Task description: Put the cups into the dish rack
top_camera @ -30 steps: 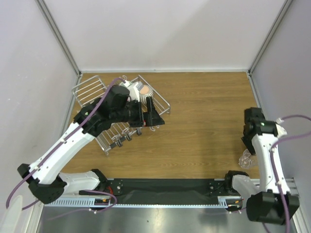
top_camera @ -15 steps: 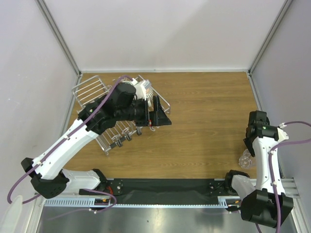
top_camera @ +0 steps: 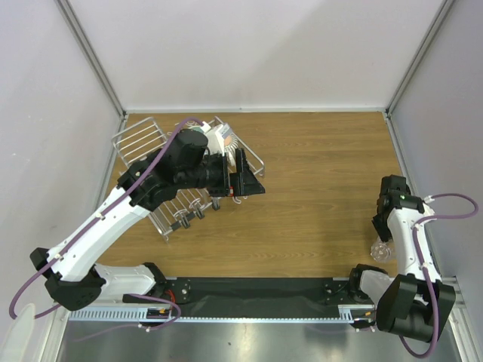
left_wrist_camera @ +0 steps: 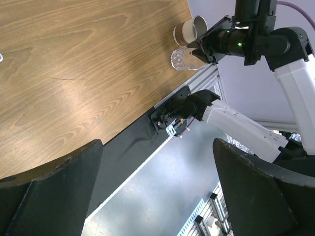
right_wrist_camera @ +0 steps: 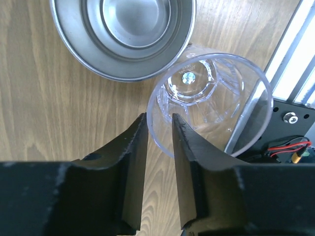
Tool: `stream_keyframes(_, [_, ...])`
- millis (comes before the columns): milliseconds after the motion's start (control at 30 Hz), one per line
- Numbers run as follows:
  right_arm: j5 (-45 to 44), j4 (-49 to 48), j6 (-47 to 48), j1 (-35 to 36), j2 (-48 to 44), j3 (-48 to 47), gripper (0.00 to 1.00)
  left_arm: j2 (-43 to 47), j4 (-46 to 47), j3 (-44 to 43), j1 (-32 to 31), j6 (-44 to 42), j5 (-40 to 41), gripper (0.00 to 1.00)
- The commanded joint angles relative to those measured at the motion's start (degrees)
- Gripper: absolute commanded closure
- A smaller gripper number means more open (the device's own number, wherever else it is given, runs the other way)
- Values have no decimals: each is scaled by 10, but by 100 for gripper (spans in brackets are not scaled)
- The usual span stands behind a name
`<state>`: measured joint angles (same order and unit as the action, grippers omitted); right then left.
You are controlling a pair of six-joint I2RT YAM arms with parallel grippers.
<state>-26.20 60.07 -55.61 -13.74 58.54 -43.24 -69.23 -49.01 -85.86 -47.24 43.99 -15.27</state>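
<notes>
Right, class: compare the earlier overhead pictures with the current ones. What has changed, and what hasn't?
The right gripper pulled in slightly over the clear glass, jaws now astride its rim. The left gripper drifted slightly right, staying open. The dish rack and the glass stayed put.

Bare table (top_camera: 317, 173) lies open between rack (top_camera: 138, 140) and glass (right_wrist_camera: 209, 103). The metal cup (right_wrist_camera: 123, 34) stands just beside the glass on one side, the rail (right_wrist_camera: 290, 51) on the other. The left arm (top_camera: 113, 219) overhangs the rack.

Shiny round metal cup (right_wrist_camera: 123, 34): top cut off by the edge.
Silver wire dish rack (top_camera: 139, 139): middle hidden under left arm (top_camera: 113, 215).
Clear glass (top_camera: 381, 247): partly behind right arm (top_camera: 411, 226).
</notes>
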Motion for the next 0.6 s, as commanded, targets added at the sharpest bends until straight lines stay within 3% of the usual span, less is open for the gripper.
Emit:
stream_keyframes(0, [-3,-23,-19,-2,9,6,69,-1,1,-22,-3,-5,-2,0])
stream_keyframes(200, [18,-12,-38,7,10,18,73,0,2,-17,-4,-6,-1,0])
stream_keyframes(567, [69,14,-109,85,3,30,100,16,24,13,-4,7,-2,0])
